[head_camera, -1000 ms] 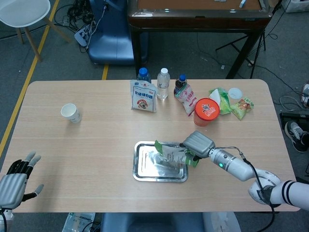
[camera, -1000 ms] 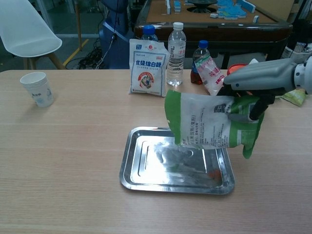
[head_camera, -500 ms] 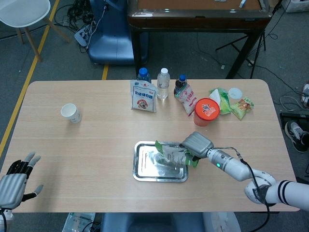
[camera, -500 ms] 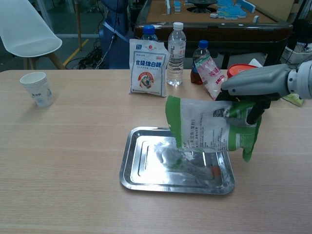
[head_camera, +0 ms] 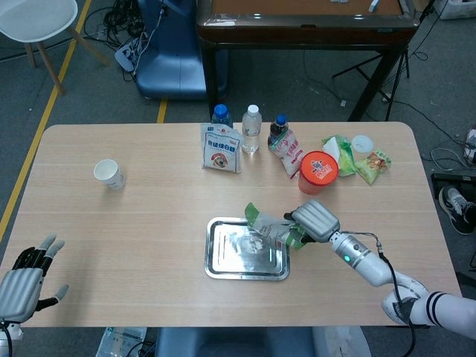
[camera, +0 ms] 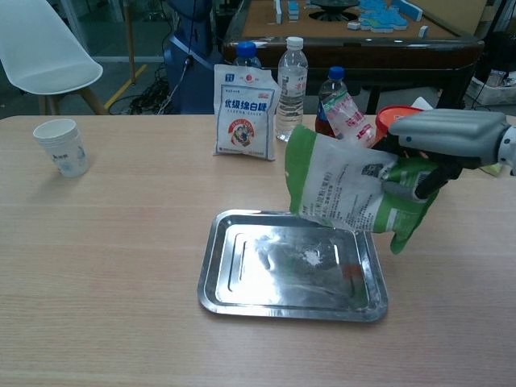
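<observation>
From the head view, the right hand [head_camera: 315,220] grips a green-and-white printed snack pouch [head_camera: 271,227] by its right end, the grey back of the hand on top so the fingers underneath are mostly hidden. The pouch hangs tilted over the right rim of a shiny rectangular steel tray [head_camera: 223,256], its free end pointing left and up. The left hand [head_camera: 24,279] sits at the near left corner of the pale wooden table [head_camera: 149,216], holding nothing, dark fingers fanned apart. A white paper cup [head_camera: 109,174] stands well apart from it, further up the table. Along the far side stand a white flat pouch with a round picture [head_camera: 221,148], a clear plastic water bottle [head_camera: 251,129] and a red-lidded tub [head_camera: 318,172].

From the chest view, the right hand [camera: 439,145] shows its fingers [camera: 407,190] curled round the pouch's [camera: 347,189] green right edge, thumb side pressing from above, so the pouch is pinched between them. The pouch's lower corner hangs just above the tray's [camera: 234,286] far right rim; whether it touches I cannot tell. A small white speck lies on the tray floor beneath it. The left hand is out of this view.
</observation>
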